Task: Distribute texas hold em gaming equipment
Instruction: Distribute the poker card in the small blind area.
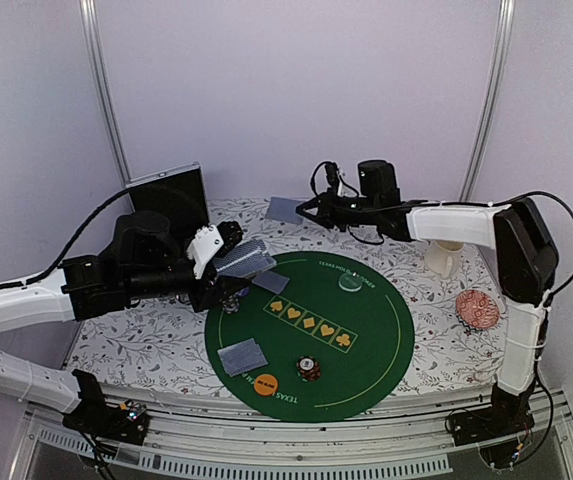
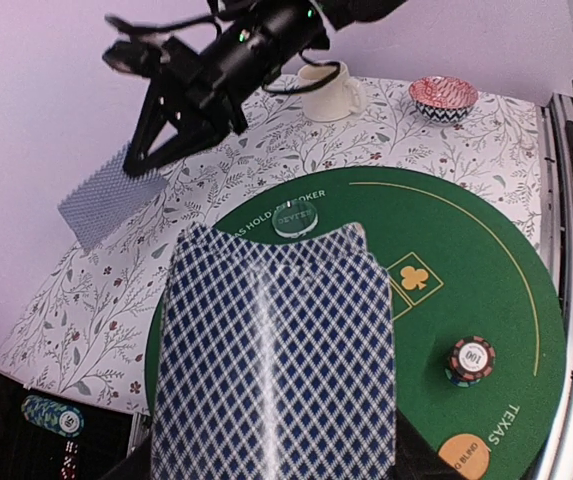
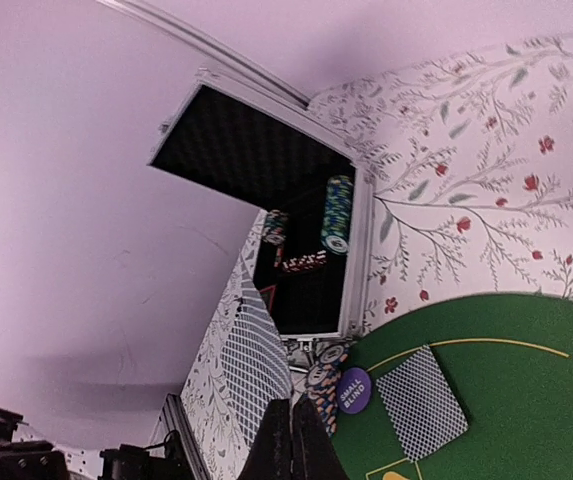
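- Clearly, the fanned pack of cards point(image 2: 276, 350), backs in a blue diamond print, fills the lower middle of the left wrist view. The left jaws pinch it by its two sides and are hidden by it.
- From above, that pack juts from the left arm point(image 1: 136, 268) at centre left, over the upper-left edge of the round green mat point(image 1: 386, 340).
- A single card point(image 1: 284, 208) hangs at upper centre of the top view, above the flowered bench point(image 1: 136, 340). The right jaws are pressed together on one edge of it.
- Two more lots of cards lie face down on the mat: the lower-left cards point(image 1: 243, 357) and the upper-left card point(image 1: 271, 282).
- An orange disc point(image 1: 265, 382) sits at the mat's bottom edge, with a chip stack point(image 1: 309, 369) just to its right.
- A clear disc point(image 1: 350, 283) rests on the mat's upper right part.
- In the right wrist view, a purple disc point(image 3: 353, 390) lies at the mat's edge at lower centre, with a second chip stack point(image 3: 324, 375) touching it.
- An open black case point(image 1: 171, 195) stands at upper left; the right wrist view shows a row of chips point(image 3: 338, 215) and a red-edged triangle point(image 3: 266, 295) inside it.
- A white mug point(image 1: 444, 258) and a red bowl point(image 1: 478, 308) stand on the bench at the right.
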Robot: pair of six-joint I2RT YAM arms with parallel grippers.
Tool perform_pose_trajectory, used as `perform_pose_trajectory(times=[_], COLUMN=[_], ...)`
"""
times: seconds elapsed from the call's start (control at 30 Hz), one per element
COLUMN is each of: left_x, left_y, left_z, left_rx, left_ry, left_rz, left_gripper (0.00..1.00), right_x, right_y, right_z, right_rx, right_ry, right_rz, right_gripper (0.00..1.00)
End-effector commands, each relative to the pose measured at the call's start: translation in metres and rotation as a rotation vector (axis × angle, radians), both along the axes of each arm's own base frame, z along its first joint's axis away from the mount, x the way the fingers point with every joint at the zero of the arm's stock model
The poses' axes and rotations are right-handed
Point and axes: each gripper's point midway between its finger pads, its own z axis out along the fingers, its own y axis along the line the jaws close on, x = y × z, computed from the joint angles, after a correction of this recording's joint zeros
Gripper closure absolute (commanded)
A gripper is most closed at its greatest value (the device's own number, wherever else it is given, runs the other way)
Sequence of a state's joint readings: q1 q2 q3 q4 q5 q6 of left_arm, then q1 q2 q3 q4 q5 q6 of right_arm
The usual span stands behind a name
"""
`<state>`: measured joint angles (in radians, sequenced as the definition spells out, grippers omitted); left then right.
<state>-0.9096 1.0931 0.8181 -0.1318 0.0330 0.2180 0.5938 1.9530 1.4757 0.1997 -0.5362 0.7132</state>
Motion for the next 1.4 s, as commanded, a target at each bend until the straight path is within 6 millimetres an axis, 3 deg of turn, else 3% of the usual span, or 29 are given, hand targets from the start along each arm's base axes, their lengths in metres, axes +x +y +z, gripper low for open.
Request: perform_pose_trajectory(times=[0.0, 0.2, 0.27, 0.33, 0.37, 0.7, 0.87, 0.93, 1.07, 1.2, 1.27, 1.37], left_x=[0.000, 0.000, 0.000, 0.000, 0.000, -0.001, -0.001, -0.001, -0.001, -0.001, -0.001, -0.001], left_y=[-0.002, -0.001, -0.001, -0.001, -0.001, -0.002, -0.002, -0.001, -0.002, -0.002, -0.001, -0.001], left_z=[0.012, 0.012, 0.012, 0.012, 0.012, 0.012, 0.012, 0.012, 0.012, 0.011, 0.011, 0.011], left_rx=[-0.026, -0.026, -0.025, -0.026, -0.027, -0.026, -0.026, -0.026, -0.027, -0.025, -0.023, -0.023], left_ry=[-0.041, -0.043, -0.042, -0.042, -0.042, -0.041, -0.040, -0.040, -0.040, -0.040, -0.042, -0.041], left_rz=[-0.002, -0.001, -0.004, -0.003, -0.003, -0.005, -0.007, -0.007, -0.007, -0.007, -0.005, -0.006], left_gripper=[0.50, 0.50, 0.50, 0.50, 0.50, 0.50, 0.49, 0.49, 0.49, 0.49, 0.49, 0.49], right_x=[0.032, 0.042, 0.040, 0.037, 0.034, 0.011, 0.008, 0.009, 0.006, -0.003, -0.007, -0.014], right_y=[0.020, 0.037, 0.041, 0.043, 0.044, 0.055, 0.050, 0.048, 0.044, 0.037, 0.031, 0.024], right_z=[-0.053, -0.125, -0.142, -0.147, -0.168, -0.188, -0.186, -0.163, -0.149, -0.130, -0.109, -0.070], right_rx=[0.099, 0.085, 0.079, 0.081, 0.064, 0.054, 0.065, 0.088, 0.092, 0.095, 0.079, -0.006], right_ry=[0.218, 0.376, 0.417, 0.438, 0.472, 0.526, 0.532, 0.500, 0.473, 0.442, 0.376, 0.208], right_rz=[-0.101, -0.158, -0.167, -0.175, -0.182, -0.154, -0.176, -0.178, -0.173, -0.166, -0.168, -0.147], right_gripper=[0.99, 0.98, 0.98, 0.98, 0.98, 0.98, 0.88, 0.85, 0.60, 0.41, 0.30, 0.01])
